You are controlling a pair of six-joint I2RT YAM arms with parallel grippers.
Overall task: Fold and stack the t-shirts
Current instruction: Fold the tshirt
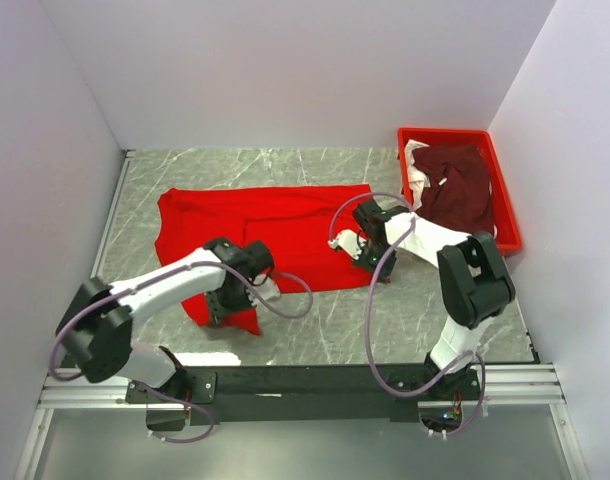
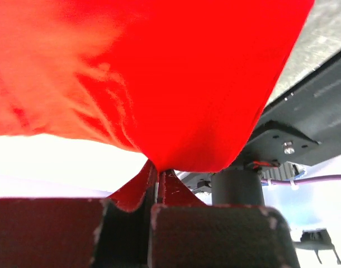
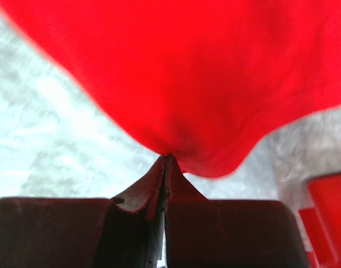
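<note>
Over the marble table (image 1: 325, 335), left gripper (image 2: 157, 187) and right gripper (image 3: 166, 167) each clamp tightly on the bright red t-shirt (image 1: 265, 225).

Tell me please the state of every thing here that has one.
red t-shirt, spread on the table, near edge pinched.
maroon t-shirt, crumpled in the tray.
white fabric, bunched beside it.
left gripper, jaws shut on the red t-shirt.
right gripper, jaws shut on the red t-shirt.

Back strip: bare desk (image 1: 255, 165) behind the red shirt (image 1: 265, 225).
Right rear corner: tray (image 1: 445, 131) against the wall (image 1: 575, 150) blocks passage.
Near middle: bare desk.
</note>
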